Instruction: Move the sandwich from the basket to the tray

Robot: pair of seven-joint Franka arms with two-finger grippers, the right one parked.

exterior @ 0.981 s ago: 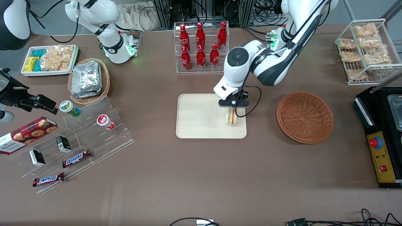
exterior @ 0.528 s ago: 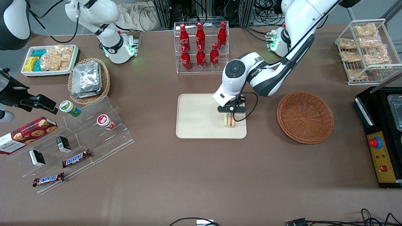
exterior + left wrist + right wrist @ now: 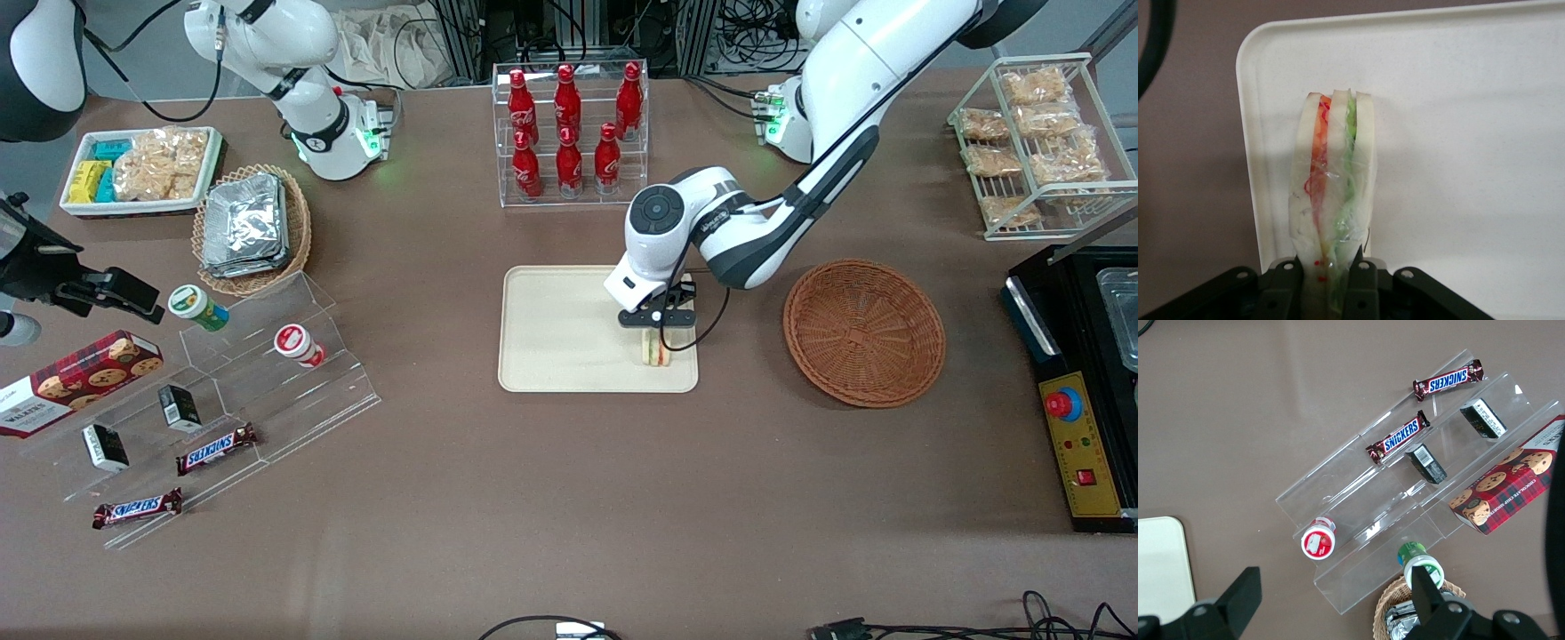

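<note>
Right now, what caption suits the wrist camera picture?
Gripper shut on the wrapped sandwich, just above the tray.

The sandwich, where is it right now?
The sandwich is over the tray, at the tray's corner nearest the front camera and the round basket, with the gripper shut on it from above.

A: What does the working arm look like?

B: Glossy white rounded shells with dark grey bands at the joints. Its wrist carries a round dark grey cap ringed with small marks, and a thin black cable loops from the wrist at about 4 o'clock.

A: And the claw (image 3: pixel 659 331)?

B: Black, small, mounted under a white block. From the wrist camera the claw (image 3: pixel 1328 293) shows a matte black body, with round screw heads on its upper face.

A: The base?

B: White, with a green light glowing.
</note>
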